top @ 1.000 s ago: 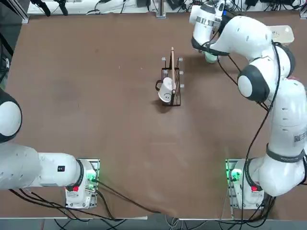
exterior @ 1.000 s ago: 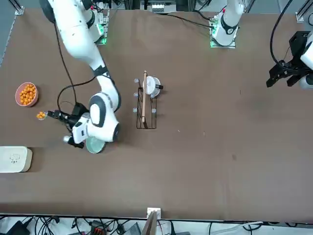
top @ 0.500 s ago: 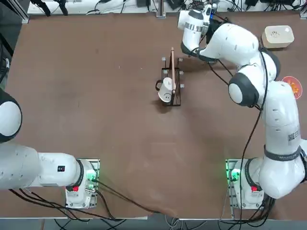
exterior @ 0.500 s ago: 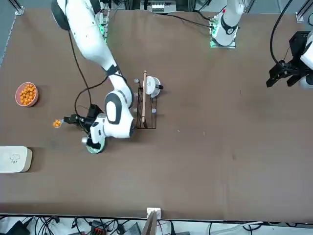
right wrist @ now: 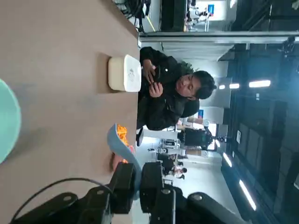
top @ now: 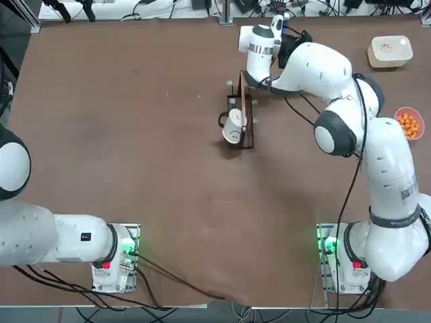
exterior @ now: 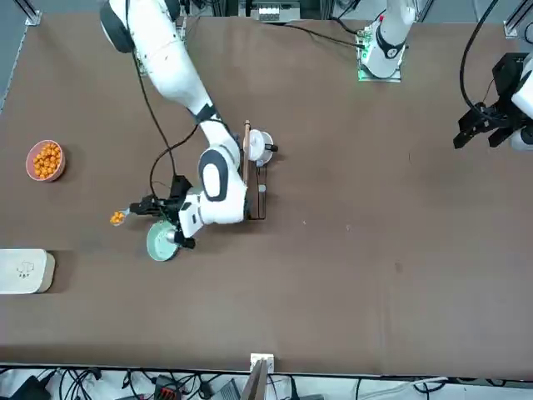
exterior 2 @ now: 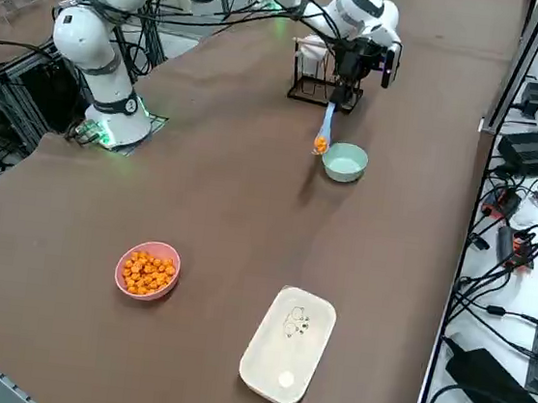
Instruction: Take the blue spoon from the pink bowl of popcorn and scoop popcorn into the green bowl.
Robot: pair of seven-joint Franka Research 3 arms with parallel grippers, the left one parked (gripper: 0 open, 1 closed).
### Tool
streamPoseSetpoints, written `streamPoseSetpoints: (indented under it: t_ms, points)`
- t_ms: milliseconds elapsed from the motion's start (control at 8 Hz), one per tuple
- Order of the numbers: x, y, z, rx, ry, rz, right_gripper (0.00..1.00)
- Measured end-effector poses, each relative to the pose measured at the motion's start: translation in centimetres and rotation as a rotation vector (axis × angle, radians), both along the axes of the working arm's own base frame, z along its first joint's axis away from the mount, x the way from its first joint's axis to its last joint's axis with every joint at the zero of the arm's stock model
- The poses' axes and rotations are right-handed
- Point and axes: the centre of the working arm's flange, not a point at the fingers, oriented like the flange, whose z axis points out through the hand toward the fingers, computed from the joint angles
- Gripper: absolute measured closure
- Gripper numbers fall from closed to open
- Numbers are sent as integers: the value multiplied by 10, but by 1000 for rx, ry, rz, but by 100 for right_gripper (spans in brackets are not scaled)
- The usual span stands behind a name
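From overhead, we see the right gripper (top: 275, 27) far across the tabletop (top: 135, 168) beside the wire rack (top: 241, 121), while the one pink bowl (top: 409, 123), with its heap of popcorn (top: 407, 122), sits well apart at the right edge; spoon and green bowl are hidden under the arm here. From the front, we count one blue spoon (exterior: 133, 212), held level with a few kernels in its scoop, just short of the single green bowl (exterior: 161, 242). From the right side, the spoon hangs beside that bowl's rim, and one white box (exterior 2: 288, 344) lies near the pink bowl. At the wrist, the jaws are clamped tight on the spoon's handle end. We judge the spoon light, stiff and somewhat slippery plastic, best held at the handle, as it is; the loose, featherlight kernels would roll off with any tilt or jolt.
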Motion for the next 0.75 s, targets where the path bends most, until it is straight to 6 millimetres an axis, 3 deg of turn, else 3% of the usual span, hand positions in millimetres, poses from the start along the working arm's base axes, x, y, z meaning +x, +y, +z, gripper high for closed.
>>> streamPoseSetpoints:
  t_ms: [750]
  points:
    - [-7, 50, 17, 147, -13, 82, 89]
